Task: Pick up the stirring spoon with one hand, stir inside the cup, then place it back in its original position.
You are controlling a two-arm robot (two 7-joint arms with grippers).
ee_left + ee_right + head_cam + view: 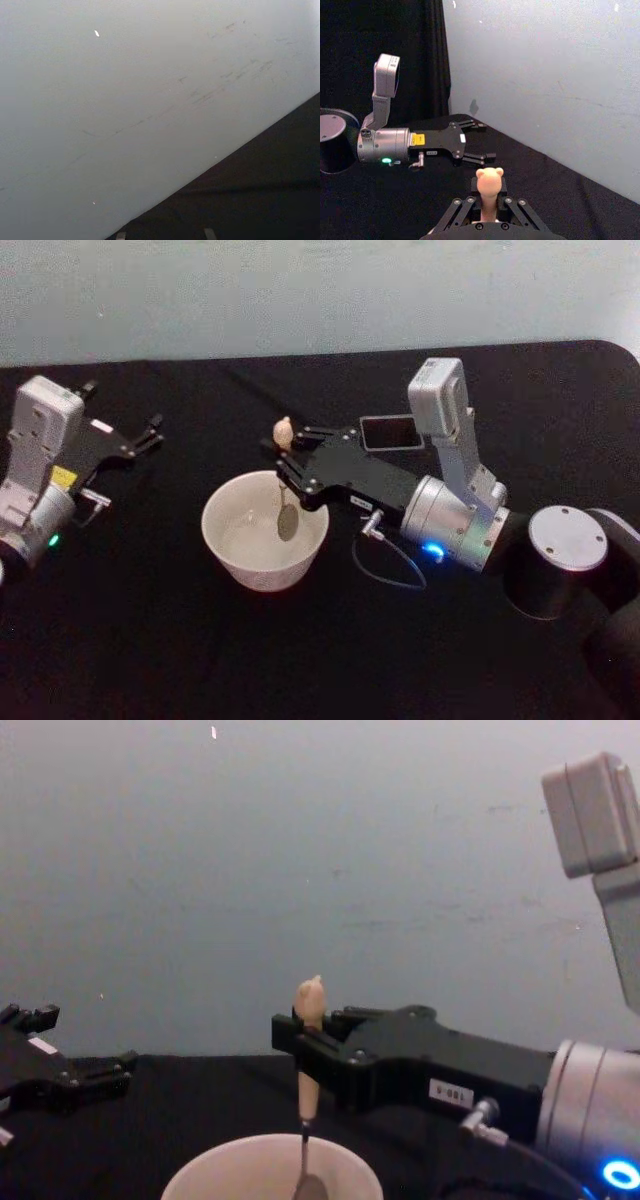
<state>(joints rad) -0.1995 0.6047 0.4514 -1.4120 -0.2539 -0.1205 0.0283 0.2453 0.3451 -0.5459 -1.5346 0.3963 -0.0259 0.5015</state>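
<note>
While R end effector grips the stirring spoon in the cup, I reckon stirring's ongoing, return to 1 o'clock holder pending; L end effector wide.

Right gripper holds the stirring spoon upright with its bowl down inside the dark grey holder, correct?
Not quite: the right gripper holds the stirring spoon upright, but its bowl is down inside the cup, not the dark grey holder behind the arm. The head view shows this.
</note>
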